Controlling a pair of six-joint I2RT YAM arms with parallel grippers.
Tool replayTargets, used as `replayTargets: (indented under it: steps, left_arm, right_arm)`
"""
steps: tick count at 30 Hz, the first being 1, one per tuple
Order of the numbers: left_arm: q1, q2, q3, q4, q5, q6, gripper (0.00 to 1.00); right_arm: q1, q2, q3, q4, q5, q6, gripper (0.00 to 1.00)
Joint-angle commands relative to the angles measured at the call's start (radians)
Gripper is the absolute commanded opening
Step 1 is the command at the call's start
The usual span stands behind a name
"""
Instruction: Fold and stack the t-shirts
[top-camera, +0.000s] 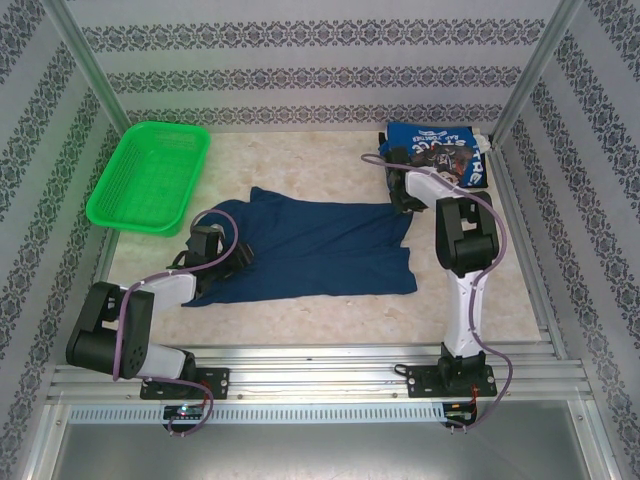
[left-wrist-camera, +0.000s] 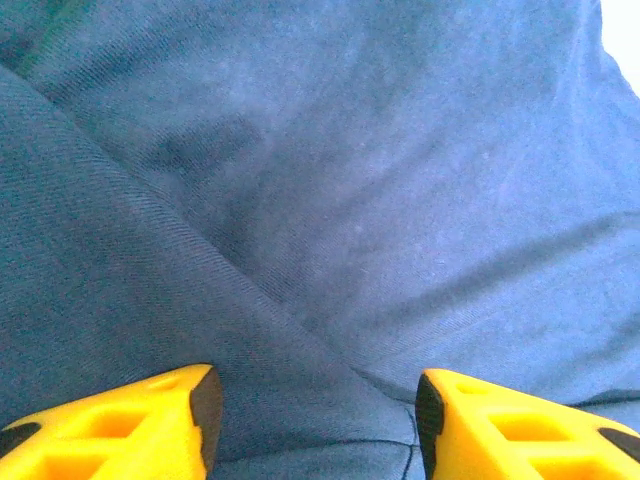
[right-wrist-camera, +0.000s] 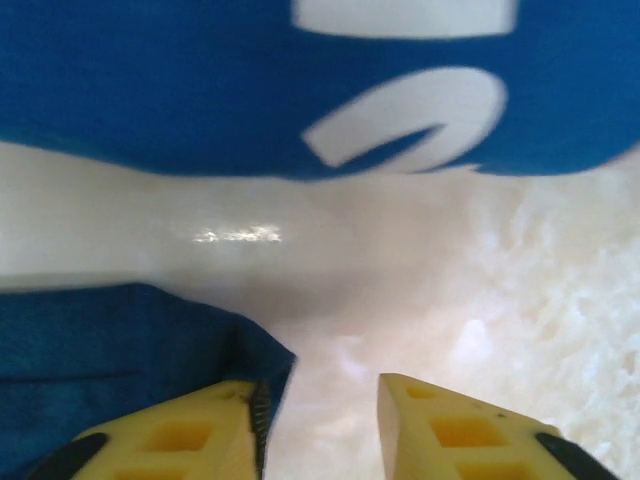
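I see the navy t-shirt (top-camera: 320, 245) spread flat mid-table; the bright blue t-shirt (top-camera: 440, 155) lies folded at the far right, the green basket (top-camera: 150, 175) at the far left; my left gripper (left-wrist-camera: 317, 405) sits over the navy shirt's left edge, jaws parted, pinching nothing; my right gripper (right-wrist-camera: 320, 405) hangs between both shirts, jaws apart over bare table (right-wrist-camera: 420, 280), empty.

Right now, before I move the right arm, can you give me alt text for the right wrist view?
The right claw stands open over the pale table, nothing between its two yellow fingers. A navy shirt has its edge beside the finger at lower left, and a bright blue shirt with white lettering spans the top.
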Motion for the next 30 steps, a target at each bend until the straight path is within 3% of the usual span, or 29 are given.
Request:
replayTargets:
  steps: [1,8,15,30]
  left_arm:
    - [0.015,0.003,-0.031,-0.02,0.08,0.032,0.62]
    - [-0.048,-0.051,0.045,-0.001,0.181,0.014,0.7]
    - [-0.157,-0.146,0.167,-0.186,0.119,0.09,0.74]
    - [-0.182,-0.179,-0.029,-0.12,0.017,0.045,0.73]
  right_arm:
    - [-0.003,-0.142,-0.04,0.052,-0.054,0.033,0.38]
    - [0.083,-0.305,-0.129,-0.02,-0.221,0.121,0.4]
    - [0.088,-0.382,-0.334,0.003,-0.411,0.297,0.43]
    - [0.086,-0.317,-0.415,0.057,-0.371,0.339,0.41]
